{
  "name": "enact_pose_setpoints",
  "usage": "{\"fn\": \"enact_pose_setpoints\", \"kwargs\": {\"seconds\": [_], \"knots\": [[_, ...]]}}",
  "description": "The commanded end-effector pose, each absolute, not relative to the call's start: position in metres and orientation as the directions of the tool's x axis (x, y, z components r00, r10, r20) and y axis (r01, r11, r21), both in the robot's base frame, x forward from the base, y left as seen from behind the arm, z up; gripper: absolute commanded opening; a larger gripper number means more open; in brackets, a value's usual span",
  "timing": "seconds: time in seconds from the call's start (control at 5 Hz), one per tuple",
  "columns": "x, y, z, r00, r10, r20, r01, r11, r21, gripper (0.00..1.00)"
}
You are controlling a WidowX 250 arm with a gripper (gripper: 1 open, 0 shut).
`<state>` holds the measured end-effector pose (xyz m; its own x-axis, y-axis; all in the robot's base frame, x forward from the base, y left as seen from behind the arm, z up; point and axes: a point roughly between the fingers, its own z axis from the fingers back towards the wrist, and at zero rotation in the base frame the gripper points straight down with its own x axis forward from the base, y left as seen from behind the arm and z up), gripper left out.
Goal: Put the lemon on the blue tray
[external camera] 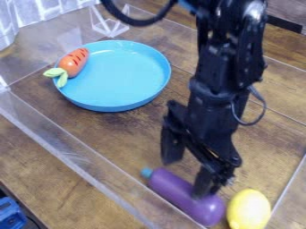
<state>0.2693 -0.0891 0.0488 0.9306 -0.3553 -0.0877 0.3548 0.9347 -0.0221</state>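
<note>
Gripper low over the eggplant, lemon off to its right

Gripper (199, 170) is spread wide, empty, pointing down, one finger over the purple eggplant (185, 195). Lemon (249, 210) lies just beyond the eggplant's far end, toward the frame's lower right corner, on the bench (107, 148). Blue tray (114, 76) sits well apart, upper left. Next move likely needs a shift right.

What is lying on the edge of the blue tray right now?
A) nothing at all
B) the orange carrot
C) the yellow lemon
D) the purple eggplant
B: the orange carrot rests against the left rim of the blue tray, while the lemon and the purple eggplant lie far from it on the wooden table, near the bottom right.
</note>
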Motion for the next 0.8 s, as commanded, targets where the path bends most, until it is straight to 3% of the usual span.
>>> {"fn": "enact_pose_setpoints", "kwargs": {"seconds": [0.0,0.6], "knots": [[0.272,-0.103,0.051,0.94,-0.337,-0.046,0.336,0.942,-0.019,1.0],[0.278,-0.133,0.037,0.946,-0.325,-0.015,0.324,0.946,-0.032,1.0]]}}
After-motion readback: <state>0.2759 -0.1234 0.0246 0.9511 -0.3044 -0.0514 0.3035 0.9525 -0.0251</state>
